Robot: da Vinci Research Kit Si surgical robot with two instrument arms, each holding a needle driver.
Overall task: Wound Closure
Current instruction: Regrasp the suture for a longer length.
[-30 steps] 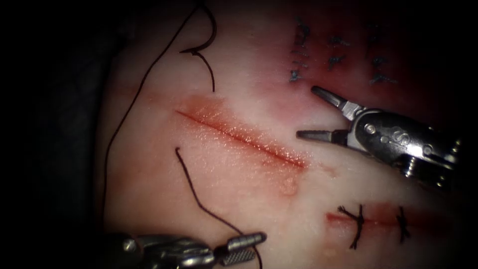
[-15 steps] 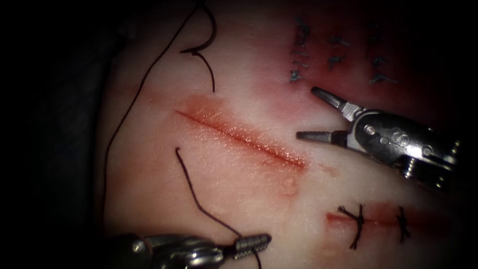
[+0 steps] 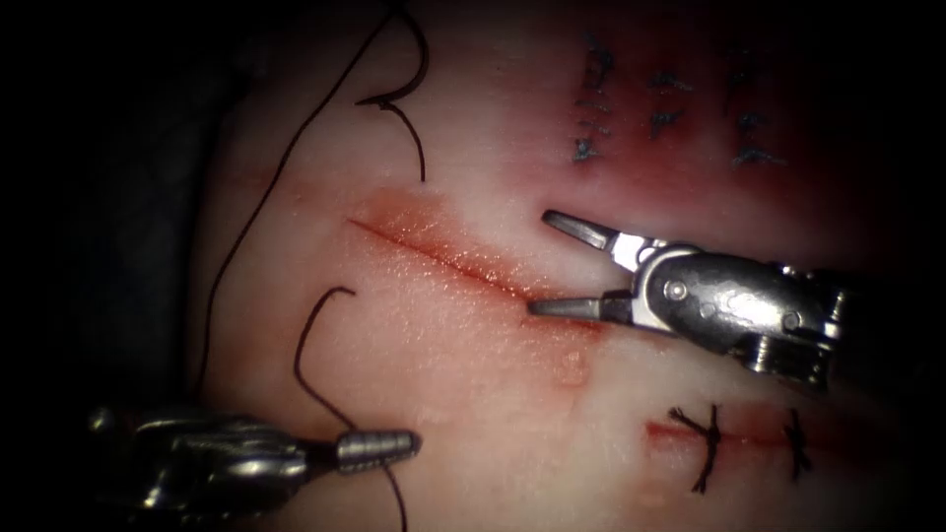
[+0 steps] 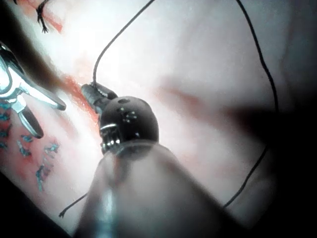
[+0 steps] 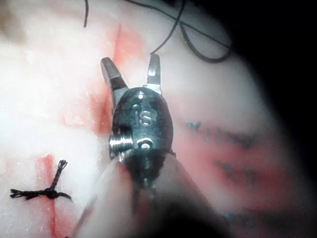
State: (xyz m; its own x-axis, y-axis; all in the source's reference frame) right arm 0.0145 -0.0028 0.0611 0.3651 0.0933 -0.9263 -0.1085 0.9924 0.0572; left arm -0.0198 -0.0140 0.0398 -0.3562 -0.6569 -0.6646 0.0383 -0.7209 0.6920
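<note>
Endoscope view: light falls centrally on the tissue; edges sink into dark vignette. Specular glints on the right pincer housing. Left wrist view: tissue glares near white beside the left pincer; the near shaft is blurred, with deep shadow behind. Right wrist view: tissue overexposed, near shaft out of focus.

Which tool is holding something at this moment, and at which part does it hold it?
The left tool holds the thread in shut jaws, partway along the strand, below the cut. The right tool has open jaws and holds nothing.
</note>
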